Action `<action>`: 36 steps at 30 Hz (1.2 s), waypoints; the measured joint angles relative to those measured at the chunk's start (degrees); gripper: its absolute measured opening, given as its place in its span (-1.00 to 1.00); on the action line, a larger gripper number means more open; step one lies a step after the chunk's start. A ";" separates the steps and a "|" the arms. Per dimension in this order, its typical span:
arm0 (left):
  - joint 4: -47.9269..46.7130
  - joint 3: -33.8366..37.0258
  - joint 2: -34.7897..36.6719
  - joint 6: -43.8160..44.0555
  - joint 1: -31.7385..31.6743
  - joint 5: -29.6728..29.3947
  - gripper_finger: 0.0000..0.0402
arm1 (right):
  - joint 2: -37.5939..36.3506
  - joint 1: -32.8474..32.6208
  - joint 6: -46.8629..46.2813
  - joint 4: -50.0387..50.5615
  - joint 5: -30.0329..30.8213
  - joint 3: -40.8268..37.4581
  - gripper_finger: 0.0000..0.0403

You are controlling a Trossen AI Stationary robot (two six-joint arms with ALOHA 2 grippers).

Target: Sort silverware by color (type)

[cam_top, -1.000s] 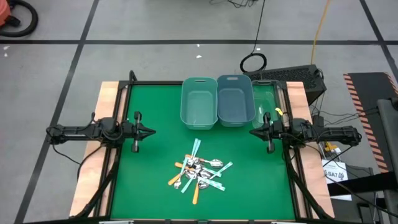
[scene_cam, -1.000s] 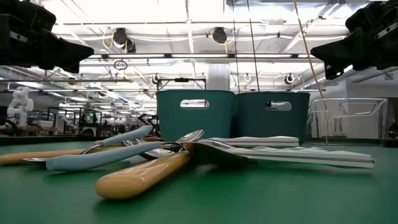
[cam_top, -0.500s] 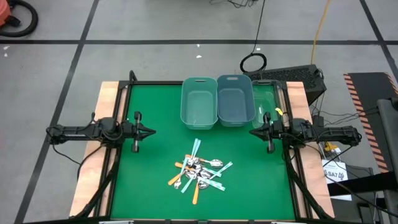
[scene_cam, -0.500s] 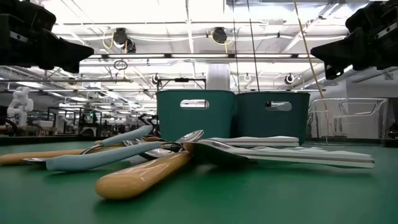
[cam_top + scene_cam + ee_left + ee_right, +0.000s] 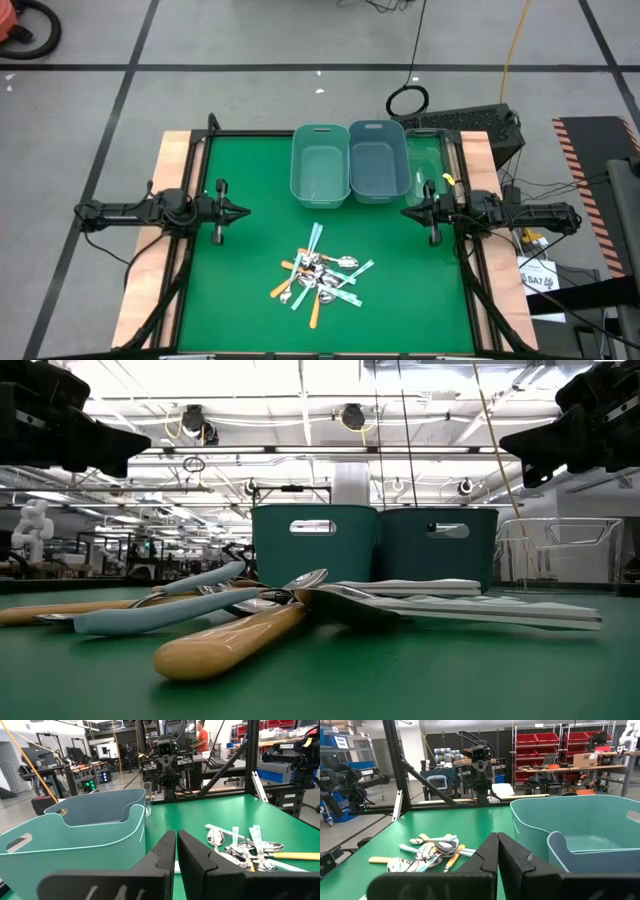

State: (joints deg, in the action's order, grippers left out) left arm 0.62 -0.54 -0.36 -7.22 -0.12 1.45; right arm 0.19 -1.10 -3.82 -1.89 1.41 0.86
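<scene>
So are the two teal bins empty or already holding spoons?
Empty: both bins show bare floors from above; the spoons lie piled on the mat.

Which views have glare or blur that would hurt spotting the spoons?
Low view: bright ceiling lights wash out the top; the nearest orange spoon handle looks soft, the bins sharper. High view: even light, but the spoon pile is tiny and tangled. Wrist views: spoon bowls glint; each arm's own jaws block the bottom.

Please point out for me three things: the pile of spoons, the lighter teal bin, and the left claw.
pile of spoons [image 5: 322, 275]: high view, middle of the heap.
lighter teal bin [image 5: 319, 193]: high view, its near wall.
left claw [image 5: 243, 211]: high view, at the closed fingertips.
</scene>
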 joint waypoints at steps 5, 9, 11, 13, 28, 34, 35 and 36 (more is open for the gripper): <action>0.01 0.00 0.01 0.00 0.00 0.00 -0.87 | -0.02 0.00 0.00 -0.01 0.00 0.01 -0.99; 0.00 0.02 0.00 0.00 0.00 0.00 -0.87 | 0.00 -0.02 0.01 0.00 0.00 0.01 -0.99; 0.00 0.01 0.00 0.00 0.00 0.00 -0.87 | 0.00 -0.02 0.27 0.00 0.02 0.02 -0.99; 0.01 0.00 0.02 0.00 0.00 0.00 -0.87 | 0.00 -0.02 0.37 0.00 0.02 0.02 -0.99; 0.02 0.00 0.02 0.00 0.02 0.00 -0.87 | -0.01 -0.01 0.38 0.00 0.01 0.01 -0.99; 0.02 0.01 0.01 0.00 0.01 0.00 -0.87 | -0.01 -0.02 -4.43 -0.02 -0.08 0.02 -0.99; 0.01 0.01 0.02 0.00 0.01 0.00 -0.87 | 0.00 -0.02 -6.75 -0.01 -0.26 0.00 -0.99; 0.01 0.00 0.00 0.00 0.01 0.00 -0.87 | -0.02 -0.01 -8.68 0.01 -0.68 0.00 -0.99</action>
State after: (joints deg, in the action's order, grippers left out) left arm 0.63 -0.54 -0.36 -7.22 -0.11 1.45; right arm 0.16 -1.11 -12.51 -1.88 0.73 0.86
